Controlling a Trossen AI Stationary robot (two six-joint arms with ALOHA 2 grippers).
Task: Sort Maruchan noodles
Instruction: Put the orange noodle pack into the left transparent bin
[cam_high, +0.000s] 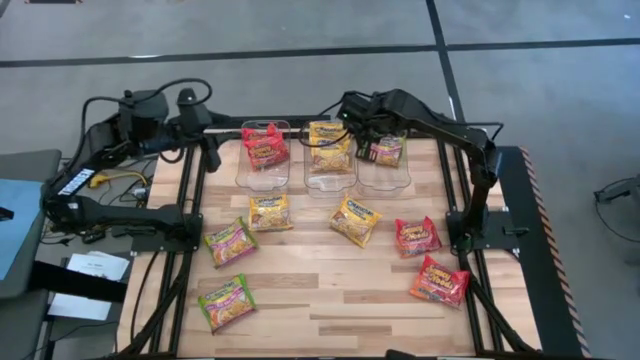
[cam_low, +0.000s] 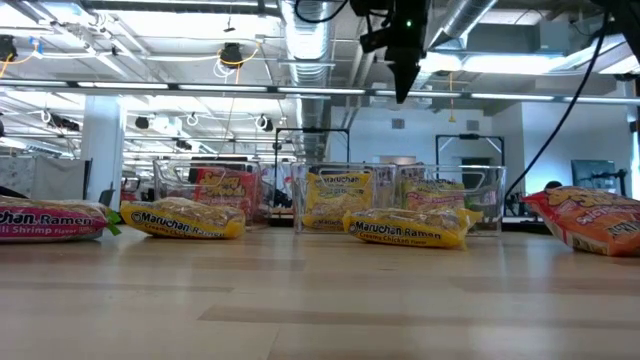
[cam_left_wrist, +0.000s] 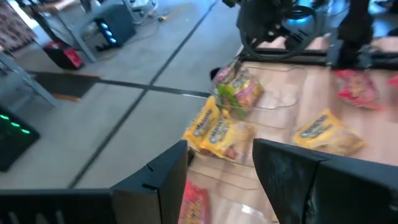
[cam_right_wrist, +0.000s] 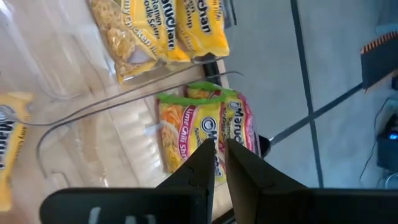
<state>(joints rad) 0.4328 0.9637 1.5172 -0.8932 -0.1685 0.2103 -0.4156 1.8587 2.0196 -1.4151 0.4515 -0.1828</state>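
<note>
Three clear bins stand in a row at the table's far side. The left bin (cam_high: 263, 165) holds red packets (cam_high: 265, 147), the middle bin (cam_high: 330, 182) holds yellow packets (cam_high: 330, 145), and the right bin (cam_high: 385, 182) holds two green-and-pink packets (cam_right_wrist: 202, 127). My right gripper (cam_right_wrist: 221, 155) is nearly shut and empty. It hangs well above the right bin (cam_low: 452, 200), fingers pointing down over those packets. My left gripper (cam_left_wrist: 217, 165) is open and empty, waiting at the far left beside the red bin. Several more packets lie flat on the table.
Loose packets lie on the wood: two yellow (cam_high: 270, 212) (cam_high: 355, 220), two green-and-pink (cam_high: 231, 241) (cam_high: 226, 302) and two red (cam_high: 417, 236) (cam_high: 438, 282). Bare wood shows along the table's near edge (cam_high: 330, 330). Dark frame rails run down both sides of the table.
</note>
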